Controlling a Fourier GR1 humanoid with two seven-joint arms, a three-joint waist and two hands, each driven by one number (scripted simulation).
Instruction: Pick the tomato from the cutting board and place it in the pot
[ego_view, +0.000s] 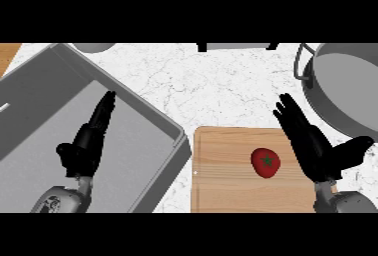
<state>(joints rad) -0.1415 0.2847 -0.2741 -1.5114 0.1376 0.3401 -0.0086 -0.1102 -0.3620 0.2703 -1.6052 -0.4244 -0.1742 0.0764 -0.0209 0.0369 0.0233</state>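
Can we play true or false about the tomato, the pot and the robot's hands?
1. The tomato lies on the cutting board. True.
2. The right hand is holding the tomato. False: it is open, fingers straight, just to the tomato's right.
3. The pot stands at the view's upper right. True.
4. The left hand is over the pot. False: it shows open over the grey basin at the left.
5. The tomato is inside the pot. False: it is on the board.
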